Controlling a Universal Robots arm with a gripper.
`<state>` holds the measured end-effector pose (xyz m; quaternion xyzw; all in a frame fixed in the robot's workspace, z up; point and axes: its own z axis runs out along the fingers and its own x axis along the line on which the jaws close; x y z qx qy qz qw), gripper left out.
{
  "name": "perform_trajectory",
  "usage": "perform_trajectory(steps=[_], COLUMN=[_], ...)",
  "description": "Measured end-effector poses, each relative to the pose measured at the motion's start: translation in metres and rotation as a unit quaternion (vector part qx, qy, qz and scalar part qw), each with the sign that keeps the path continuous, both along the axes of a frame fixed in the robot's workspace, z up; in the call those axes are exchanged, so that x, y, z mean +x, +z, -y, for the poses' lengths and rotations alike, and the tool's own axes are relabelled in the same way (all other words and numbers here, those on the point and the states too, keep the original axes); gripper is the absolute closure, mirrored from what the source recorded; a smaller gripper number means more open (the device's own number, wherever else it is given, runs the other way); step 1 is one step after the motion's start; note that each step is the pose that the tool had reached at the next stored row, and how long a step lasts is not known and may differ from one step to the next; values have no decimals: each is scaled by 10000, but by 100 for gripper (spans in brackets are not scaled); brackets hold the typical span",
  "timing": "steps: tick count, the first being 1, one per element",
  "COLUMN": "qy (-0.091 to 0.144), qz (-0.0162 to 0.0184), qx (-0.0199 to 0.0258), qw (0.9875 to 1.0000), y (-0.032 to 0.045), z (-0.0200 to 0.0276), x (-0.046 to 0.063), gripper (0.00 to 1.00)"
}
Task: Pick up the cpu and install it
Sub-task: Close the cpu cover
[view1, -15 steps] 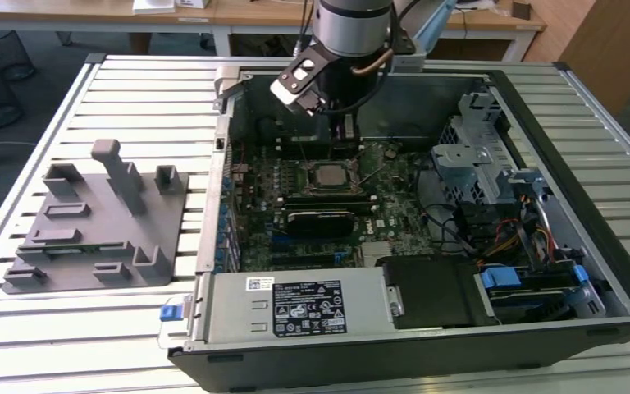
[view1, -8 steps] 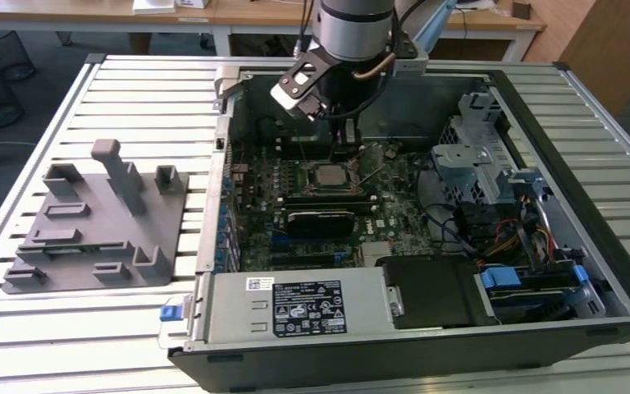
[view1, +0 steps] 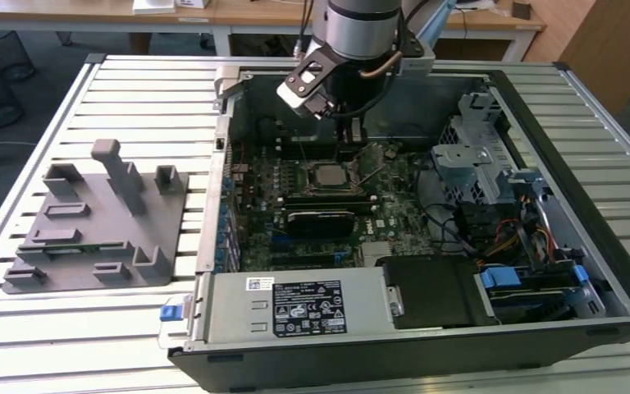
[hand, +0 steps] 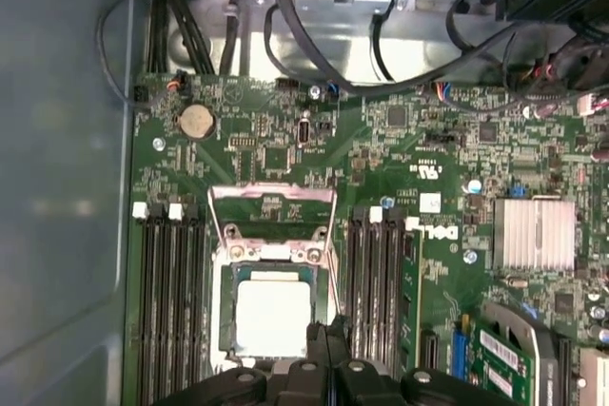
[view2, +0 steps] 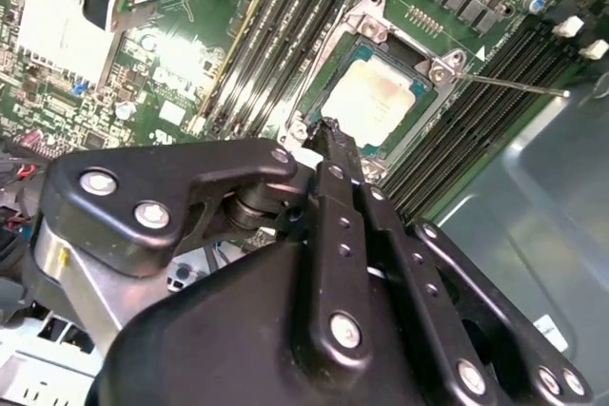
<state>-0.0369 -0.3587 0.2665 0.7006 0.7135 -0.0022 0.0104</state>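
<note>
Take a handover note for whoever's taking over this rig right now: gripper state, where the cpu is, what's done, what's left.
The gripper is shut and holds nothing. Its tips sit at the socket's edge, right beside the cpu.
The cpu lies flat in the motherboard socket inside the open computer case.
Done: the cpu is placed in the socket, as far as the wrist views show.
Left: the metal socket frame stands flipped open and is not yet closed over the cpu. Whether the chip is fully seated cannot be told.
</note>
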Motion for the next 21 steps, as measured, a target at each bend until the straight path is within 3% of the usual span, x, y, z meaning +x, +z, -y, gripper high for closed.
perform_trajectory(steps=[6, 21], qy=[0, 0], qz=[0, 0], qx=[0, 0], qw=[10000, 10000], y=[85, 87], z=[0, 0], x=[0, 94], gripper=[89, 89])
